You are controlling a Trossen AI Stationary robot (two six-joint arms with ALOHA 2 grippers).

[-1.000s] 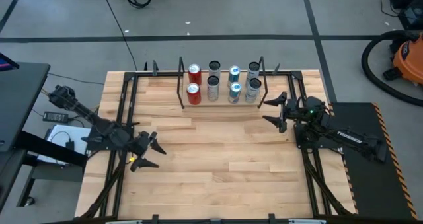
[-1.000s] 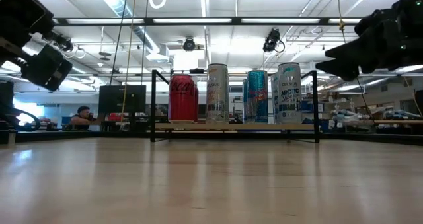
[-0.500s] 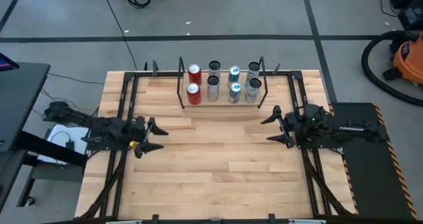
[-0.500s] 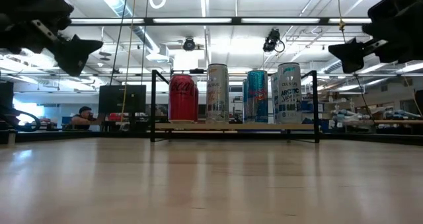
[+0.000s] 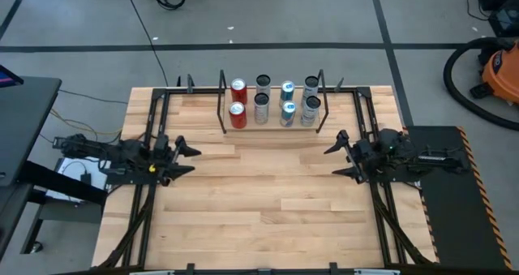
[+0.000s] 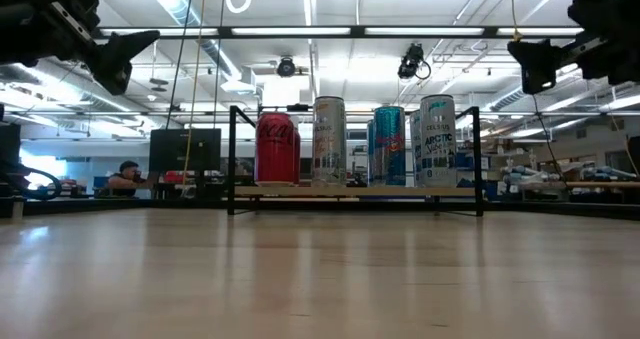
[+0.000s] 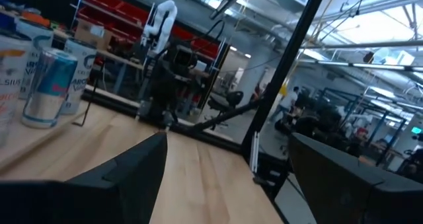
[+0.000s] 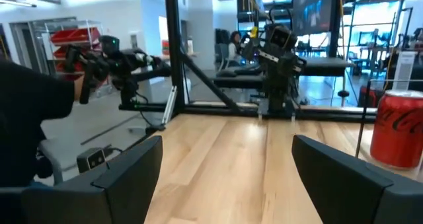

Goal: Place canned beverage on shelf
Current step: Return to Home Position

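Observation:
The shelf (image 5: 270, 122), a low black-rod rack with a wood board, stands at the table's far edge. Several cans stand upright on it in two rows, from red ones (image 5: 238, 103) on the left to white ones (image 5: 310, 98) on the right. In the low view the red can (image 6: 277, 149) is leftmost. My left gripper (image 5: 188, 160) hovers open and empty over the table's left side, pointing right. My right gripper (image 5: 331, 162) hovers open and empty over the right side, pointing left. Both are high in the low view, left (image 6: 120, 57) and right (image 6: 535, 64).
Black tube rails (image 5: 154, 137) (image 5: 366, 129) run along the table's left and right sides under the arms. Bare wood (image 5: 259, 194) lies between the grippers and toward the near edge. A person (image 6: 127, 174) sits far behind the table.
My left gripper has swung toward the table's far edge and risen, tipping from slanting down to about level. My right gripper has swung toward the near edge, turning from aiming at the shelf to pointing straight across the table. Neither has changed its opening.

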